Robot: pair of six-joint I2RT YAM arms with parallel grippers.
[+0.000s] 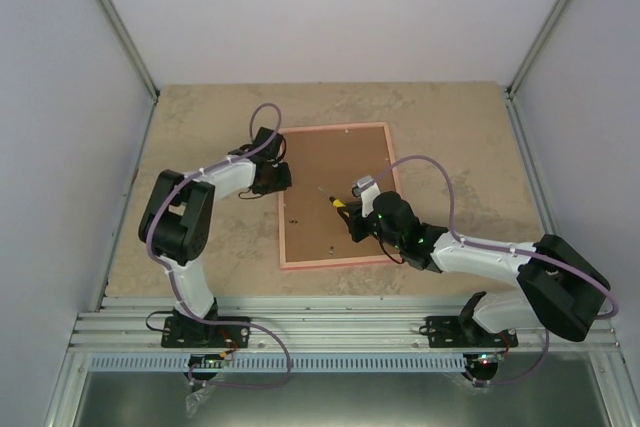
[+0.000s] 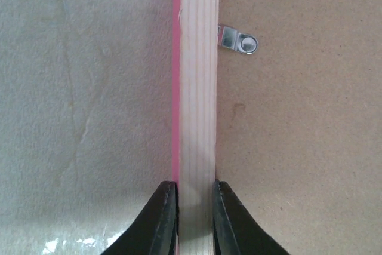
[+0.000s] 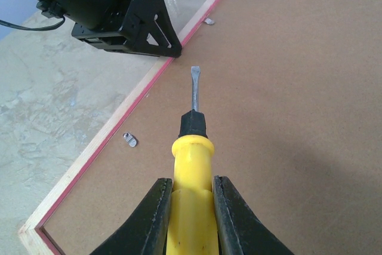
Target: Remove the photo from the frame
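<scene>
The frame (image 1: 283,237) lies face down on the table, its brown backing board (image 1: 335,187) facing up. The photo is hidden beneath that board. In the left wrist view both fingers of my left gripper (image 2: 196,192) press the sides of the frame's pale wooden rail (image 2: 199,88), pink along its outer edge; it is shut on the frame's left side (image 1: 282,177). My right gripper (image 3: 192,186) is shut on a yellow-handled screwdriver (image 3: 192,165). The flat blade points over the board (image 3: 286,88) toward the left gripper (image 3: 170,52).
A metal turn tab (image 2: 239,41) sits on the board beside the held rail. Two such tabs (image 3: 130,140) (image 3: 209,21) show along the same rail. Grey walls enclose the stone-patterned table (image 1: 200,127) on three sides. An aluminium rail (image 1: 330,332) carries both arm bases.
</scene>
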